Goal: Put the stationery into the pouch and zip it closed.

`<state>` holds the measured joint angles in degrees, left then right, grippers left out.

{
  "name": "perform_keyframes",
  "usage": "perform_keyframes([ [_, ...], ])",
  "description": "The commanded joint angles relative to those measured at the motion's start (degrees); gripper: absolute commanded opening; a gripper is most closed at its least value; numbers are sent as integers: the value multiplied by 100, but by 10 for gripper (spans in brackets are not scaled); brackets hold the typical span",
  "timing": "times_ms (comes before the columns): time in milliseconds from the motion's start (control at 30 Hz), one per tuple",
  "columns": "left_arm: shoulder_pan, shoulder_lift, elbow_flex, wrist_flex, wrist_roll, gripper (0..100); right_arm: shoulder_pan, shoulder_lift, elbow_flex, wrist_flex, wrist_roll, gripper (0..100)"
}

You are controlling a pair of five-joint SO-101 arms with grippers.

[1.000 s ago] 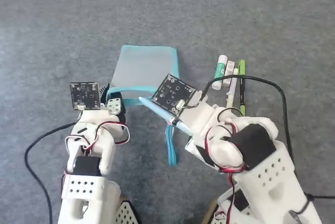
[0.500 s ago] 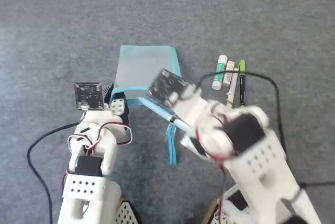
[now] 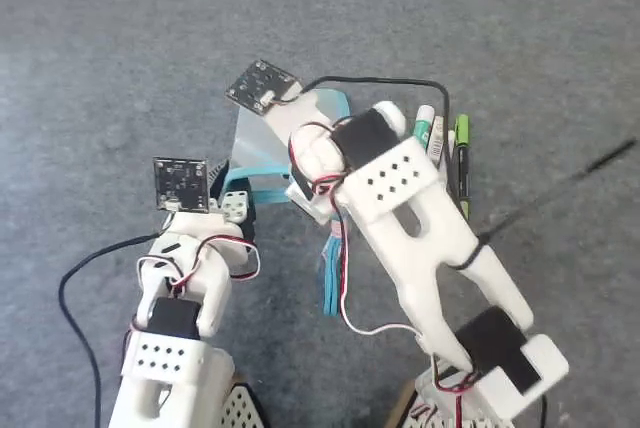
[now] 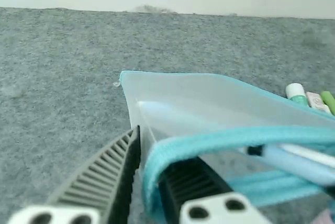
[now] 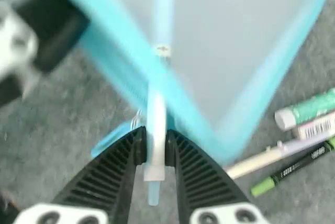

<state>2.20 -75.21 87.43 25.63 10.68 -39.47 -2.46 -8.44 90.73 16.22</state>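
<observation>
A pale blue pen [image 5: 156, 111] is clamped between the fingers of the right gripper [image 5: 154, 135], its far end pushed ahead of them into the open mouth of the pouch [image 5: 235, 35]. The pouch's teal zip edge [image 4: 220, 140] is pinched by the left gripper [image 4: 152, 156], and the other pens [image 5: 293, 130] are left beyond the pouch from it.

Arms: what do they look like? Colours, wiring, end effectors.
The left arm and right arm are white printed shells with black servos, perforated panels and red, black and white wires. Each wrist carries a square black circuit board. A black cable leaves the left arm. The right end effector has black ribbed fingers; the left end effector pairs a grey one with a black one.
</observation>
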Motion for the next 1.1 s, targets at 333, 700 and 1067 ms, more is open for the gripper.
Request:
perform_keyframes([
  [333,167,-97,-13,-53,44,12,-277,-690,-334,-1007,-308,144],
  [700,149,-97,-13,-53,79,12,-233,-2404,738,-1086,-97,143],
  [1067,149,-97,-13,-35,44,12,2484,-2976,3815,-2009,-519,143],
])
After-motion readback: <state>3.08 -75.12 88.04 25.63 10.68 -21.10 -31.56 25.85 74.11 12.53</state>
